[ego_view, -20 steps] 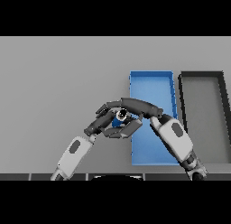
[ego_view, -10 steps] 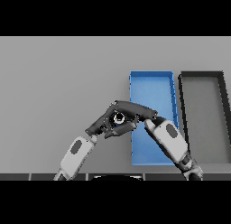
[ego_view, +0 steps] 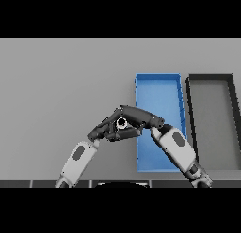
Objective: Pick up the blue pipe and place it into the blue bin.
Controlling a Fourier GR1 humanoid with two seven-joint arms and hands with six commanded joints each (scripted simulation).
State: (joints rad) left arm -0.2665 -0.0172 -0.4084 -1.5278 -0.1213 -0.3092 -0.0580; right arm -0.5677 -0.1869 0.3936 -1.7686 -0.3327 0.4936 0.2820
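The pipe (ego_view: 121,122) shows as a small pale ring with a dark hole, its end facing up. It is held above the table just left of the blue bin (ego_view: 157,76). My left hand (ego_view: 106,131) comes in from the lower left, with its fingers curled round the pipe from below and the left. My right hand (ego_view: 141,118) comes in from the lower right across the blue bin. Its fingers reach over the top of the pipe and its thumb closes in under it. The pipe's body is hidden between the two hands.
A black bin (ego_view: 211,77) stands right of the blue bin, side by side with it. The grey table (ego_view: 61,81) stretches away to the left and behind the hands. My right forearm (ego_view: 175,147) lies over the near part of the blue bin.
My right thumb has closed in on the pipe, so both hands now wrap it. The joined hands and the pipe have shifted slightly left and toward me.
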